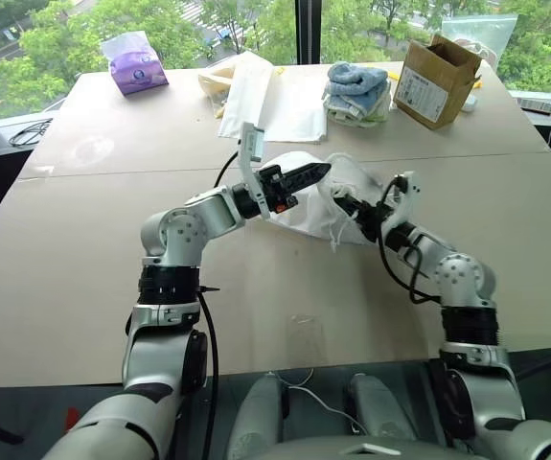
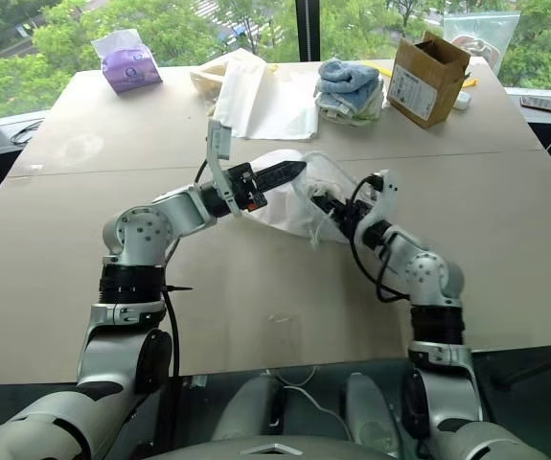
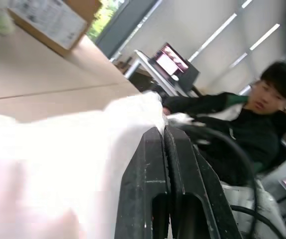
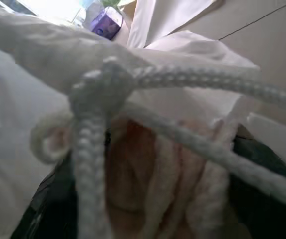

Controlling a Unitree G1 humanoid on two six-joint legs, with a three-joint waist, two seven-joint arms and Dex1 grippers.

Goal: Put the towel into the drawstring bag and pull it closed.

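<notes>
From the head camera, the drawstring bag (image 1: 328, 196) sits bunched up mid-desk (image 1: 83, 278), lifted between the two arms. The left pincer (image 1: 306, 174) reaches in from the left, its black fingers pressed together against the bag's upper fabric. The right pincer (image 1: 350, 209) is buried in the bag's right end, and its fingers are well apart there. At the far edge of the desk stand a purple tissue pack (image 1: 135, 67), flat white bags (image 1: 265, 101), a pile of blue and pale towels (image 1: 356, 91) and a cardboard box (image 1: 435, 79).

Over to the left wrist: the fingers (image 3: 147, 189) are tight together, white bag cloth right at their tips, and a person in a dark top (image 3: 242, 124) sits behind.

Right wrist now: thick white cords (image 4: 90, 149) cross close to the lens, knotted, with the fluffy pinkish-brown towel (image 4: 157, 184) tucked behind them in the bag's mouth.
</notes>
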